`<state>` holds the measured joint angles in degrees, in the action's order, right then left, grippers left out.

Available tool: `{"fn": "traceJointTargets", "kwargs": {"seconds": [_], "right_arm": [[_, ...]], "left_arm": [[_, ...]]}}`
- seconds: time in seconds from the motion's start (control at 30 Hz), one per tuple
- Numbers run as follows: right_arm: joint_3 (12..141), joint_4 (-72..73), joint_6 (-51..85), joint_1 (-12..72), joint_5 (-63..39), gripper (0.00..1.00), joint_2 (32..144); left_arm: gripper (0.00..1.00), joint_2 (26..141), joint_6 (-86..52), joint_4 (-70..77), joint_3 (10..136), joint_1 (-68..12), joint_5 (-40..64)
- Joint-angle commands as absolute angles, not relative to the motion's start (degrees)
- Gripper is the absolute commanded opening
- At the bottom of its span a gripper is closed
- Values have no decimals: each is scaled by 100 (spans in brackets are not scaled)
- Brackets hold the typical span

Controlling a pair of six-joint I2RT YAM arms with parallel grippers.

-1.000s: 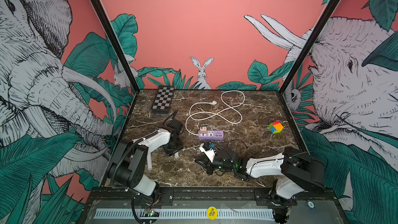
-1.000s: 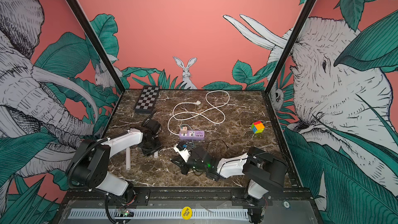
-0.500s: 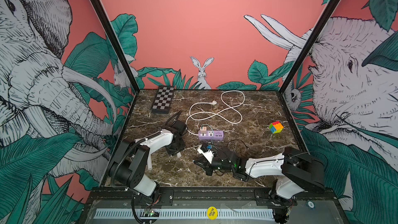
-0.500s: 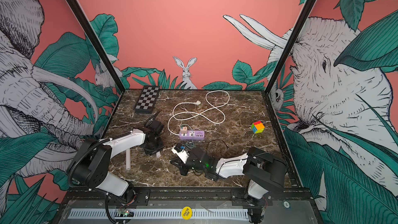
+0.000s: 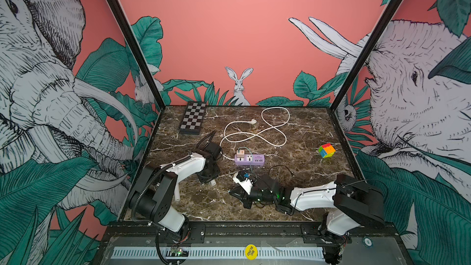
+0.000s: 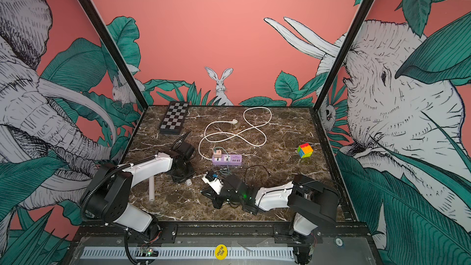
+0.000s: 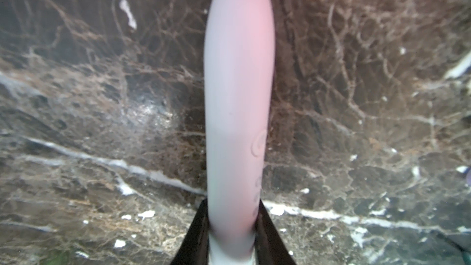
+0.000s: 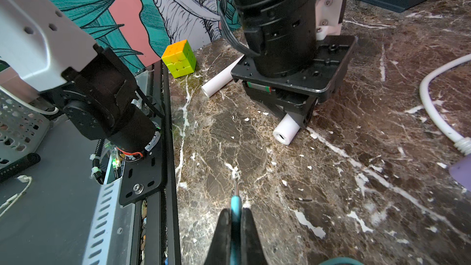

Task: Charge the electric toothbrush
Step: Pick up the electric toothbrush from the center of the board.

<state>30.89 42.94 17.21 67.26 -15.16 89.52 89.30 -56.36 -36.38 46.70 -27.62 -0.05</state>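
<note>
The electric toothbrush [image 7: 238, 85] is a pale white-pink handle lying on the dark marble table [image 5: 305, 128]. My left gripper [image 7: 233, 215] is shut on it near its base end, with a black finger pressed on each side. In both top views the left gripper [image 5: 210, 177] [image 6: 183, 177] stands over it, and the handle's end [image 5: 212, 182] pokes out below. That end shows a small port [image 8: 281, 137] in the right wrist view. My right gripper [image 8: 235, 212] [image 5: 238, 197] is shut on the teal charging plug [image 8: 235, 203], its metal tip pointing at the toothbrush end.
A purple power strip [image 5: 249, 160] carries a small adapter [image 5: 239, 152], and its white cord [image 5: 254, 133] loops behind. A chessboard [image 5: 193, 118] lies at the back left and a colour cube [image 5: 327, 150] at the right. A loose white tube [image 5: 176, 192] lies beside the left arm.
The left gripper's jaws have narrowed onto the toothbrush handle, and that arm shifted slightly toward the power strip. The right arm has barely moved.
</note>
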Motion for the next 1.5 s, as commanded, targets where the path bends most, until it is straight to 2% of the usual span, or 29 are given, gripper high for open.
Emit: {"fn": "traceJointTargets", "kwargs": {"seconds": [0.0, 0.17, 0.3, 0.37, 0.43, 0.67, 0.8, 0.9, 1.0, 1.37, 1.47], "right_arm": [[3230, 4353, 1621, 6776, -1450, 0, 8821], [3259, 4278, 1608, 6774, -1451, 0, 8816], [3292, 4196, 1573, 6771, -1450, 0, 8807], [3313, 4160, 1548, 6770, -1450, 0, 8800], [3330, 4153, 1538, 6777, -1443, 0, 8798], [3332, 4085, 1273, 6814, -1031, 0, 8857], [3296, 4076, 577, 7027, -206, 0, 8672], [3511, 3500, -183, 7204, 387, 0, 8581], [3394, 3706, -523, 7250, 779, 0, 8418], [3765, 3364, -1787, 7897, 2531, 0, 8308], [3838, 3387, -1781, 7968, 2614, 0, 8381]], "left_arm": [[25, 9513, -5669, -3117, 4250, -2825, 343], [23, 9650, -5654, -3070, 4236, -2834, 354], [26, 9709, -5650, -3036, 4219, -2867, 366], [9, 9710, -5643, -3006, 4192, -2866, 373], [0, 9708, -5621, -3054, 4214, -2869, 371], [0, 8823, -5837, -3941, 4649, -2874, 500], [0, 7980, -6181, -4511, 5146, -2883, 780], [0, 7453, -6430, -4806, 5476, -2882, 870], [0, 7058, -6750, -4955, 5612, -2883, 1014], [0, 6636, -7422, -5277, 5670, -2882, 1440], [0, 6629, -7536, -5343, 5741, -2900, 1478]]}}
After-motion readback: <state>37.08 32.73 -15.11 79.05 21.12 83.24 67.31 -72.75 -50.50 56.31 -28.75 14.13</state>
